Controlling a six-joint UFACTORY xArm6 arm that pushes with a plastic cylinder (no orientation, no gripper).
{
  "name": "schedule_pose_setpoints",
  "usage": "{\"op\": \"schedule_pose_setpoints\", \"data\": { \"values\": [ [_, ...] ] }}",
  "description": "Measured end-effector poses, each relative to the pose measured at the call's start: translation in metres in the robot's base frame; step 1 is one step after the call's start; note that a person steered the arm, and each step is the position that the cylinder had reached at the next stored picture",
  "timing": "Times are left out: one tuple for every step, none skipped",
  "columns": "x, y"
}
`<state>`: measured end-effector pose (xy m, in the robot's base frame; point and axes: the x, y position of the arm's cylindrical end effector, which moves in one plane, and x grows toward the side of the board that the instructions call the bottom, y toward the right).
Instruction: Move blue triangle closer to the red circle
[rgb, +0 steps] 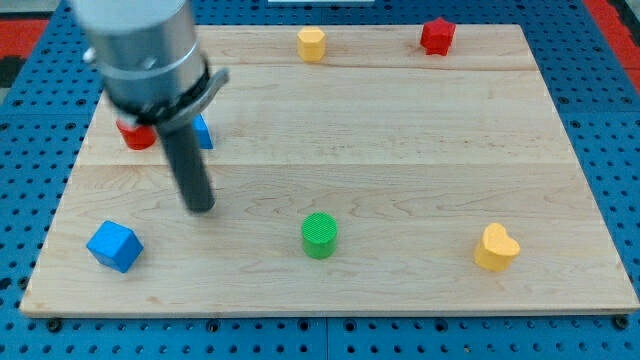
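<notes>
A blue triangle (203, 133) lies at the view's left on the wooden board (400, 150), mostly hidden behind my rod. The red circle (136, 135) sits just to its left, partly covered by the arm's grey body. My tip (201, 208) moves over the board a little below the blue triangle, toward the view's bottom, apart from both blocks.
A blue cube (114, 246) lies at the bottom left. A green cylinder (320, 235) stands at bottom centre. A yellow heart (496, 248) lies at bottom right. A yellow block (312, 44) and a red star (437, 36) sit along the top edge.
</notes>
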<state>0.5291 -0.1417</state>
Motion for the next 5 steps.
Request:
{"op": "schedule_pose_setpoints", "data": {
  "values": [
    [0.078,-0.028],
    [0.077,-0.073],
    [0.014,-0.063],
    [-0.017,-0.069],
    [-0.033,-0.069]
  ]
}}
